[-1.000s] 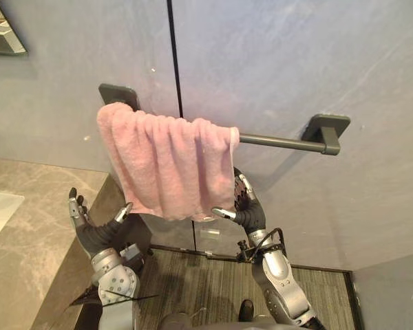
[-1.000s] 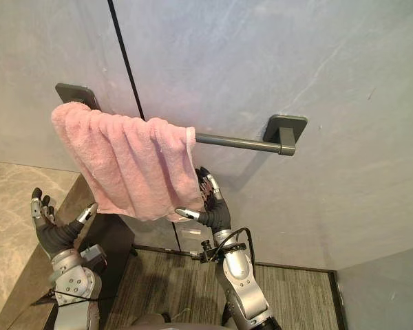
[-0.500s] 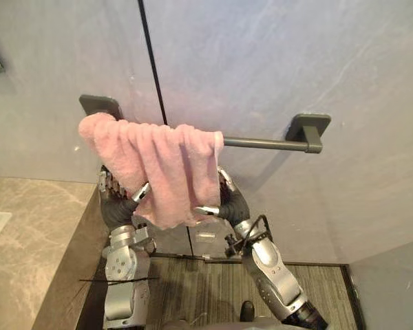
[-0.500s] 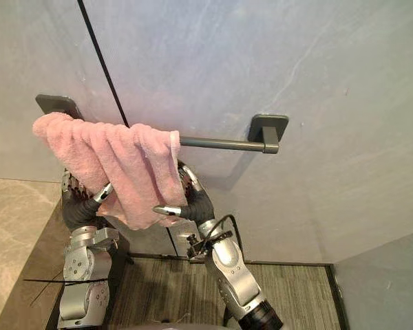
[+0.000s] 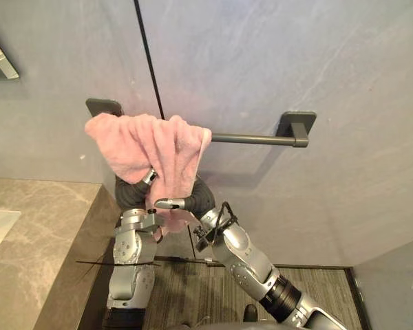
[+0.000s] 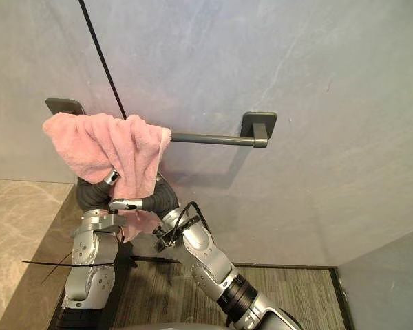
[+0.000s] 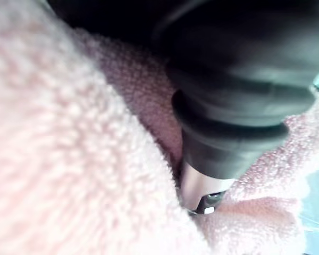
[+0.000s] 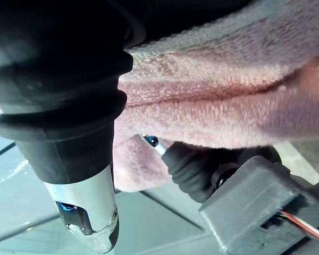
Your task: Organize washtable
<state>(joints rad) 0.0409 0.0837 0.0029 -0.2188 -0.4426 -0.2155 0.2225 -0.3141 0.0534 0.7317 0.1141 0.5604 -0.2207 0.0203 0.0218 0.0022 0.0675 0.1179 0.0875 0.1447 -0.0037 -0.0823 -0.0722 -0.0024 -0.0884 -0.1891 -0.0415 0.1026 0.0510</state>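
Pink terry towel (image 5: pixel 148 148): draped over the dark grey metal wall bar (image 5: pixel 251 139), bunched into a thick wad at the bar's left end, close to the left bracket (image 5: pixel 103 106). The rest of the bar, out to the right bracket (image 5: pixel 296 124), is bare.

Left hand (image 5: pixel 133 192): raised under the wad from below, dark cover against the cloth. Grasping or only propping, cannot tell; the cloth hides it.

Right hand (image 5: pixel 196 199): just beside the left, at the towel's right side edge, thumb lying across the front of the cloth. Whether it pinches the edge, cannot tell.

Beige marble bench (image 5: pixel 34 227): to the left and lower down, apart from the towel.

Risks, as judged from here:
- The towel sits as a lump, not spread. Most of the visible cloth hangs on the near side, so a downward tug at the hem could drag the lot off the bar and onto the floor.
- If both hands drop away together, the gathered folds may sag unevenly and slide.
- Terry loops could catch on a hand as it withdraws, pulling the cloth along.
- Pushing up further would only bunch it tighter.
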